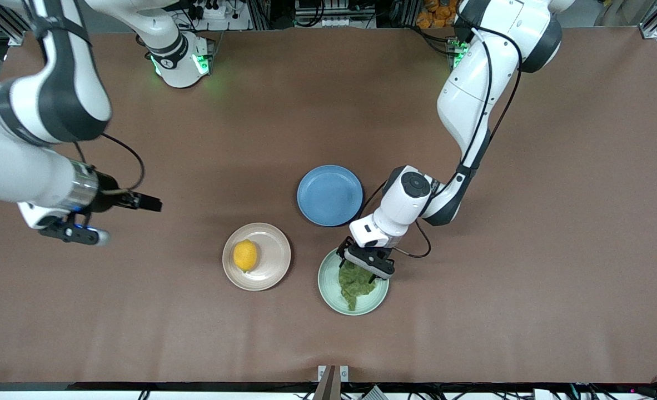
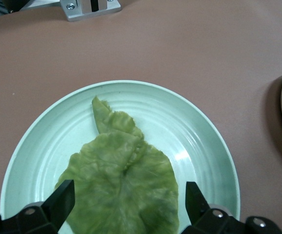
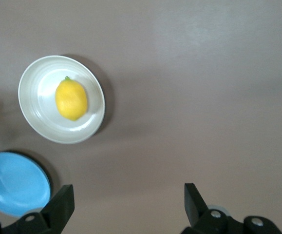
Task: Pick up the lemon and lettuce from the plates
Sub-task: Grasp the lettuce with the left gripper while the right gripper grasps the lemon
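Observation:
The lemon lies on the beige-pink plate. The lettuce lies on the mint green plate, beside the beige one toward the left arm's end. My left gripper is low over the mint plate and open, one finger on each side of the leaf; the left wrist view shows the gripper, the lettuce and the plate. My right gripper is open and empty, high over bare table toward the right arm's end. The right wrist view shows that gripper, the lemon and its plate.
An empty blue plate lies farther from the front camera than the two plates, and also shows in the right wrist view. A small metal bracket sits at the table's front edge.

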Tool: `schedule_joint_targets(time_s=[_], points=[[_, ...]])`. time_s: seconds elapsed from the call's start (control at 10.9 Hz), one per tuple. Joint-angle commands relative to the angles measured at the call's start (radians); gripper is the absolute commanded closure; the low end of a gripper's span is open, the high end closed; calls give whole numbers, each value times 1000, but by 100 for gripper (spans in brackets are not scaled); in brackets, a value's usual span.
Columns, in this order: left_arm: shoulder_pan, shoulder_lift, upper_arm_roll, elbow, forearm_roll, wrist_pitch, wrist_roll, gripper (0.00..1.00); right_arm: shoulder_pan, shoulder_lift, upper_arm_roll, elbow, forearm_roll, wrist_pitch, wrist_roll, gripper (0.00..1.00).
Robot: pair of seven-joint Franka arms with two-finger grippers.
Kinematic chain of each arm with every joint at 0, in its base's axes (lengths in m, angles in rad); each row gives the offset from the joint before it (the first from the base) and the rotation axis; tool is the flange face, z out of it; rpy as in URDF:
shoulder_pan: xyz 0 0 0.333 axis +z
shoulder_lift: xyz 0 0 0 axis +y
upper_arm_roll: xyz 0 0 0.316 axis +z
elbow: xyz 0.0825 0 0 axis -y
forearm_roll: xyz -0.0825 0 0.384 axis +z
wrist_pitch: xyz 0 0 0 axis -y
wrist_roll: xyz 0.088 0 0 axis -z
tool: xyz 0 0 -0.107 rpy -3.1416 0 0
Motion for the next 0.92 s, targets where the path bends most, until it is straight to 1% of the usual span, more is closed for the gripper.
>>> schedule_joint_targets(time_s=[0.0, 0.09, 0.28, 0.46, 0.64, 0.83], points=[[-11, 26, 11, 35, 5, 11, 20, 0, 77, 122, -6, 48, 11, 92, 137, 0], [-11, 29, 13, 37, 5, 12, 25, 0, 92, 150, -6, 48, 11, 131, 143, 0], [-20, 58, 25, 51, 5, 67, 39, 0, 123, 208, -6, 48, 13, 205, 180, 0], [-23, 65, 27, 52, 5, 72, 39, 2, 149, 263, -6, 48, 13, 268, 215, 0], [-23, 65, 27, 52, 5, 72, 39, 14, 181, 314, -6, 54, 10, 364, 277, 0], [-23, 63, 27, 49, 5, 70, 37, 20, 199, 352, -6, 60, 10, 394, 285, 0]])
